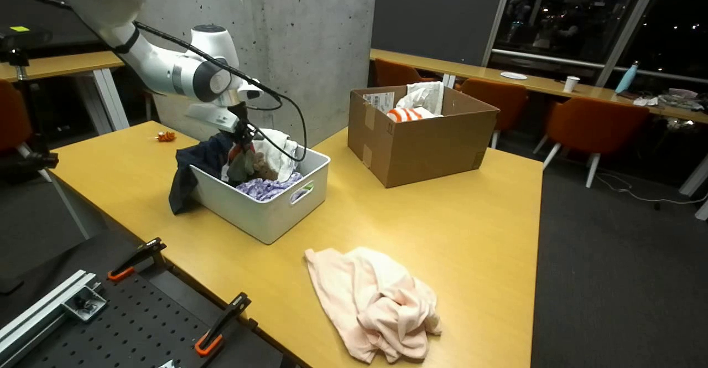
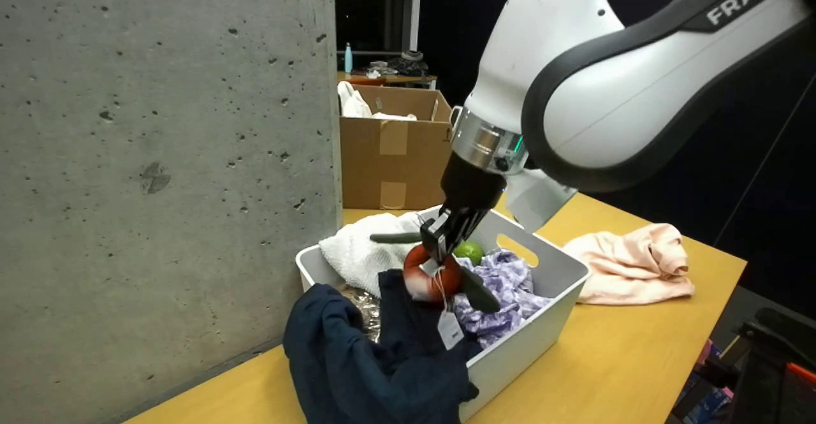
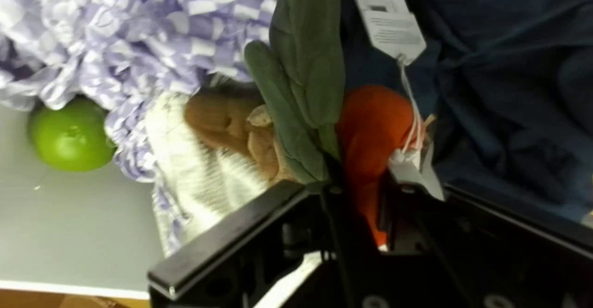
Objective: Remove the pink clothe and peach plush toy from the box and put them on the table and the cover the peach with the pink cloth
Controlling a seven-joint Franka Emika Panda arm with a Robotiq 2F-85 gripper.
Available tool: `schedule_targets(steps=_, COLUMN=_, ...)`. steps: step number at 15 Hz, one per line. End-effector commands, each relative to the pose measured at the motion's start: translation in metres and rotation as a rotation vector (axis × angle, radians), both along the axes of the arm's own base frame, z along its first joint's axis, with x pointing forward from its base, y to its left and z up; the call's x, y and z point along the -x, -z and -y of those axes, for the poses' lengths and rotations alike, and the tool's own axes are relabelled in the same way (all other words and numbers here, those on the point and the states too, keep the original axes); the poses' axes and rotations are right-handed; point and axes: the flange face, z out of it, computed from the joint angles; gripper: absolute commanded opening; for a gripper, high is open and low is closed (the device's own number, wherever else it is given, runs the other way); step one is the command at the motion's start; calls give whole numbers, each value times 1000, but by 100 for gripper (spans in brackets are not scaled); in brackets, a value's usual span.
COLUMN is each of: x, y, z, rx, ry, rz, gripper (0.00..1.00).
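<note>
gripper (image 3: 363, 194), wrist view: jaws were found nearly closed, the peach plush toy (image 3: 373, 118) pinched between them. in an exterior view, the toy was within the white box (image 2: 529, 354), near navy cloth (image 2: 408, 366); a slow, vertical lift, leaves (image 2: 479, 291) carried well above the rim (image 2: 542, 310), appeared advisable. in an exterior view, the pink cloth (image 1: 370, 301) lay on the table (image 1: 475, 229); release just beside it seemed soundest.
</note>
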Motion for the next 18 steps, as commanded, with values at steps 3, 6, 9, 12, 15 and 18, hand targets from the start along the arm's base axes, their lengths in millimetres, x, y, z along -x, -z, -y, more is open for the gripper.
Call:
schedule_targets(steps=3, x=-1, y=-77, z=96, rx=-16, ry=145, rz=99, gripper=4)
schedule_targets(steps=6, x=3, y=-94, z=161, rx=-6, ry=237, rz=119, gripper=4)
schedule_targets(steps=9, x=4, y=-88, z=225, rx=4, ry=331, rz=118, gripper=4)
schedule_targets(steps=12, x=-1, y=-65, z=279, rx=-24, ry=420, rz=86, gripper=4)
schedule_targets(steps=15, x=-10, y=-30, z=304, rx=-51, ry=460, rz=49, gripper=4)
schedule_targets(steps=18, x=-24, y=7, z=311, rx=-71, ry=484, rz=12, gripper=4)
